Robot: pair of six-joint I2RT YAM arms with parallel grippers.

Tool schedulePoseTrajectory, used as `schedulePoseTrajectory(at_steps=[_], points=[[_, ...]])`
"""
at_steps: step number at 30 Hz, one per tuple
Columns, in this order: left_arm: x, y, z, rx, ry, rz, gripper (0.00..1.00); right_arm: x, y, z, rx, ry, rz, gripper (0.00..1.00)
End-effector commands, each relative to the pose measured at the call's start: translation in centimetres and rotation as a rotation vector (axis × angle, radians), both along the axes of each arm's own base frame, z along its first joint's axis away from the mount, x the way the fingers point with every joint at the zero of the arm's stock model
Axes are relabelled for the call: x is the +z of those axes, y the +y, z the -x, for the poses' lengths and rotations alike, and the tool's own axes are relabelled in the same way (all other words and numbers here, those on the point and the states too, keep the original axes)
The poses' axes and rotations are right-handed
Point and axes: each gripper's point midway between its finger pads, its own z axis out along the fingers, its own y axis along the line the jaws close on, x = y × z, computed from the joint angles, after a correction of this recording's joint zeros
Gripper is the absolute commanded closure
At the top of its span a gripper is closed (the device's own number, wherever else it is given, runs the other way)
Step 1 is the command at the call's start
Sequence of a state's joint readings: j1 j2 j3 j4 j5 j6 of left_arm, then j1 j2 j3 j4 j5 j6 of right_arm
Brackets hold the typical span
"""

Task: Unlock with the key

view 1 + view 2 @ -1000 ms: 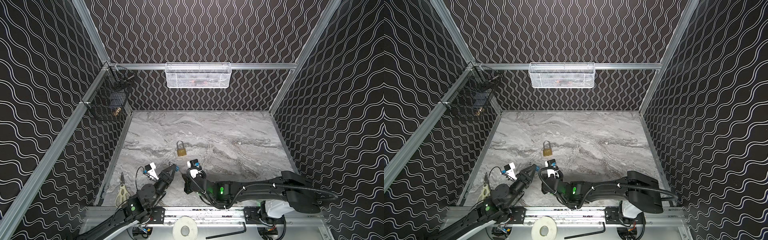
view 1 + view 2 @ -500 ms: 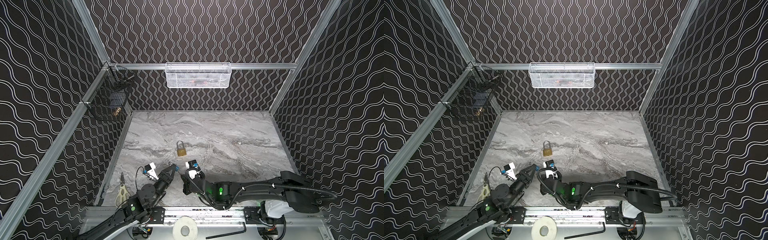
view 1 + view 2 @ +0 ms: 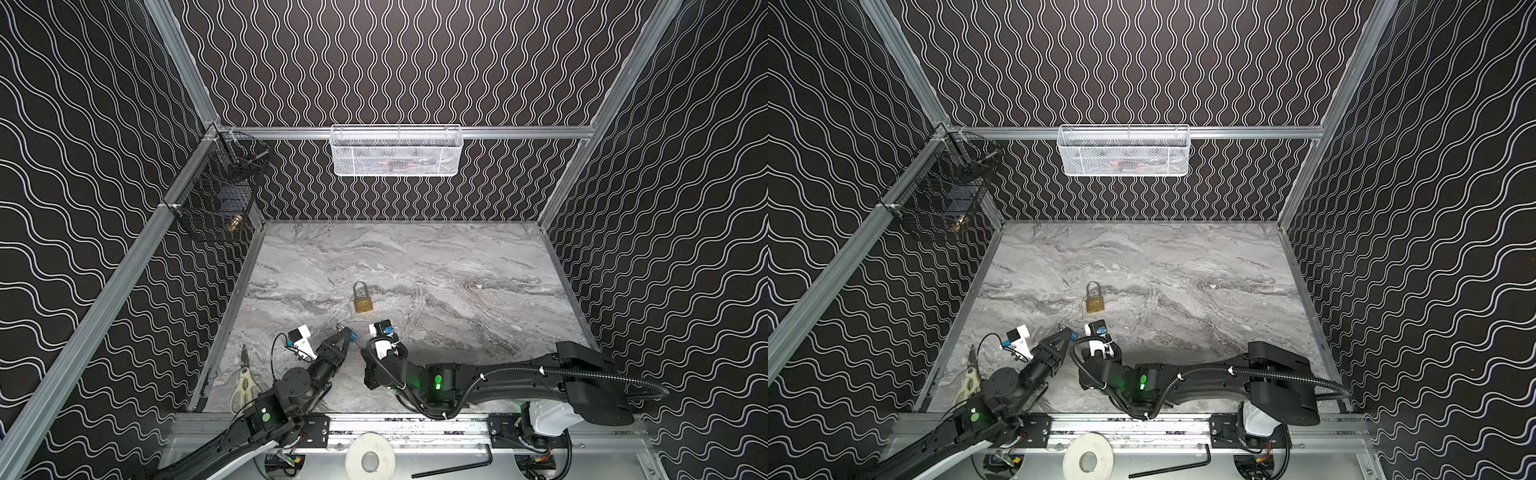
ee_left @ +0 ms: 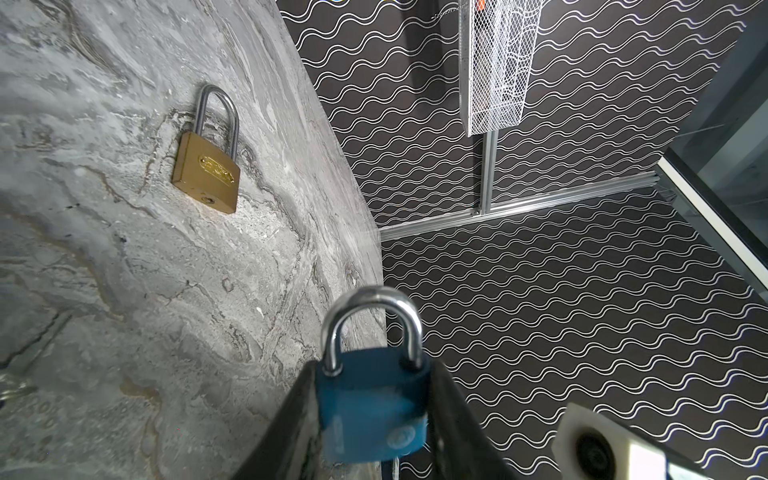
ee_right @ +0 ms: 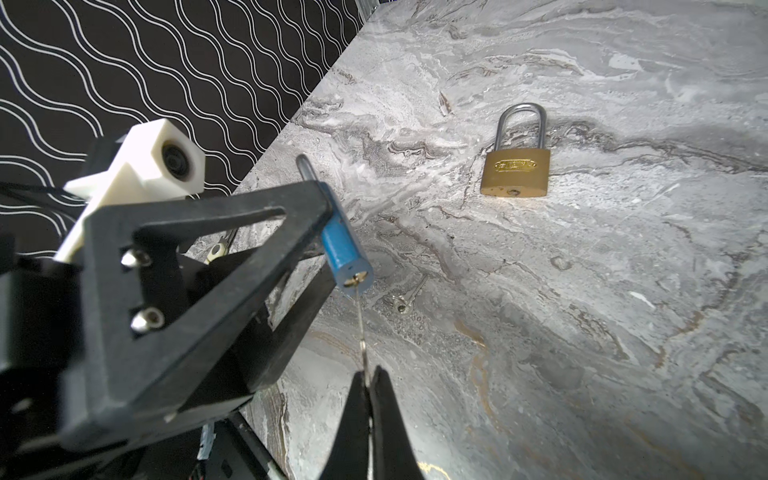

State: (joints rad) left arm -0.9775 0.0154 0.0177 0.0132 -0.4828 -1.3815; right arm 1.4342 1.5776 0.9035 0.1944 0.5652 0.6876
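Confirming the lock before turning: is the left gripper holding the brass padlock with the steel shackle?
No, the left gripper clamps the blue padlock; the brass padlock lies apart on the grey marble tabletop.

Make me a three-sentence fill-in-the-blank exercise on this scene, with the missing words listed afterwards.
1. The left pincer is shut on the blue padlock, whose shackle is ____.
2. The right pincer pinches a key whose tip sits in the blue padlock's ____.
3. The brass padlock lies flat on the marble table, touched by ____ pincer.

Missing words: closed; keyhole; neither.
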Motion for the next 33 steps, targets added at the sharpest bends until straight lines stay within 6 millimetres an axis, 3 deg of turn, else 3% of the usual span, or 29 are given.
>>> schedulePoseTrajectory(at_steps=[1, 11, 33], points=[[-0.3, -0.1, 0.2, -0.013, 0.009, -0.019, 1.00, 1.1, 0.2, -0.5, -0.023, -0.030, -0.020, 1.00], [-0.4, -0.2, 0.2, -0.018, 0.009, -0.016, 1.00, 1.9, 0.5, -0.6, -0.009, -0.061, -0.025, 1.00], [-0.4, -0.2, 0.1, -0.013, 0.008, -0.012, 1.00, 1.6, 1.8, 0.2, 0.079, -0.009, -0.067, 1.00]])
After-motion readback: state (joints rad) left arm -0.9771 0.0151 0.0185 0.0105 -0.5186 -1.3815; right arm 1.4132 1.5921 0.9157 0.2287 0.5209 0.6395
